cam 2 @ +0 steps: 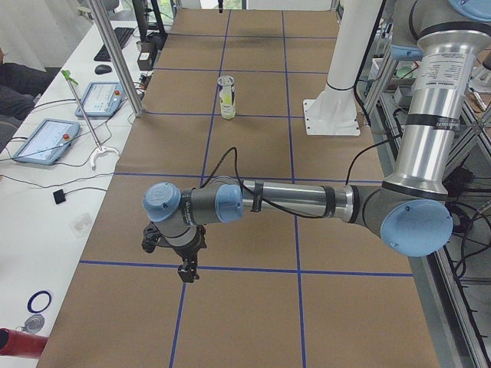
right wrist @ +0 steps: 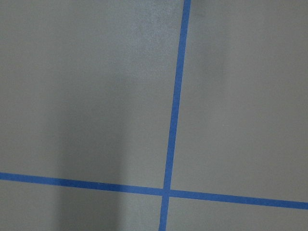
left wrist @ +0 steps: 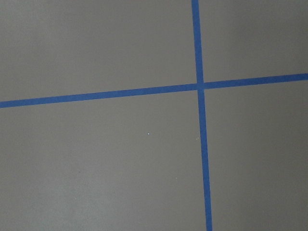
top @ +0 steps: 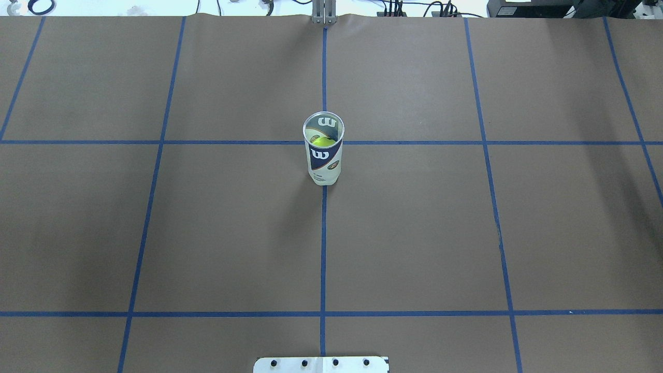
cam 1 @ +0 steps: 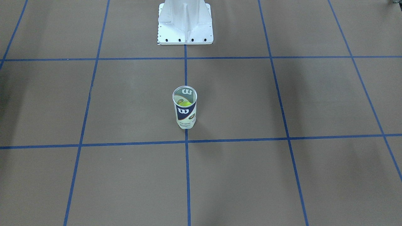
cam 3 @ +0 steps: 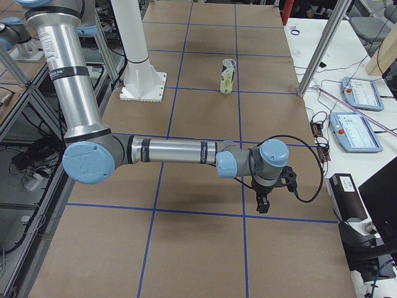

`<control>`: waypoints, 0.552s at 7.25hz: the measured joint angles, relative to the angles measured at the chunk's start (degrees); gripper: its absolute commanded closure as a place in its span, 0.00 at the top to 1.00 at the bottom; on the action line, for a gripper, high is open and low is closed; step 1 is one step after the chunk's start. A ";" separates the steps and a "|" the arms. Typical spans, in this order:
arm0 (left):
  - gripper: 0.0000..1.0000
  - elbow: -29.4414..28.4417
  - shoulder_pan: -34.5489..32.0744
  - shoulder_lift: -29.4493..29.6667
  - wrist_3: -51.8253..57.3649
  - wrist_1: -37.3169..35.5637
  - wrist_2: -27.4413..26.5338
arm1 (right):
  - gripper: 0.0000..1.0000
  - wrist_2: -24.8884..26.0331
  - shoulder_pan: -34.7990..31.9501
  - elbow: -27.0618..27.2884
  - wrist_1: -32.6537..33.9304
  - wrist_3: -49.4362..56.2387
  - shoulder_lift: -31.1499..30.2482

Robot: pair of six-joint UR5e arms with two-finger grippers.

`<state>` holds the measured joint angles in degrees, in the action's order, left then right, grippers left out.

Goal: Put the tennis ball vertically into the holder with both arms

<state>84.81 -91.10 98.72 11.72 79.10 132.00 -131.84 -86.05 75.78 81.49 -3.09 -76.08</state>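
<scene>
The holder (cam 1: 185,113), a clear Wilson can with a navy and white label, stands upright and open-topped at the table's middle; it also shows in the overhead view (top: 324,163) and both side views (cam 2: 226,98) (cam 3: 227,76). A yellow-green tennis ball (cam 1: 186,103) (top: 324,141) sits inside it. My left gripper (cam 2: 186,272) hangs well above the table far from the can, seen only in the left side view. My right gripper (cam 3: 263,205) hangs likewise at the other end, seen in the right side view and just at the top edge of the left one. I cannot tell whether either is open or shut. Both wrist views show only brown table and blue tape.
The white bolted base (cam 1: 185,25) (top: 321,364) stands on the robot's side of the can. Blue tape lines (top: 323,233) grid the brown table. Aluminium posts (cam 2: 115,54) (cam 3: 319,49) and tablets (cam 2: 46,142) (cam 3: 356,130) stand along the operators' side bench.
</scene>
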 measured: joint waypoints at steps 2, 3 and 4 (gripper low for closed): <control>1.00 0.22 -0.07 -0.49 -0.64 5.17 -0.05 | 1.00 -0.04 -0.01 0.25 0.31 -0.92 0.23; 1.00 0.16 -0.08 -0.97 -0.64 7.52 -0.16 | 1.00 -0.02 -0.02 0.44 0.53 -1.56 0.29; 1.00 0.08 -0.11 -1.20 -0.60 9.35 -0.21 | 1.00 -0.01 -0.02 0.54 0.58 -2.30 0.20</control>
<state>84.88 -91.20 97.52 11.12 88.46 131.78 -131.84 -86.07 76.32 82.08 -5.39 -75.88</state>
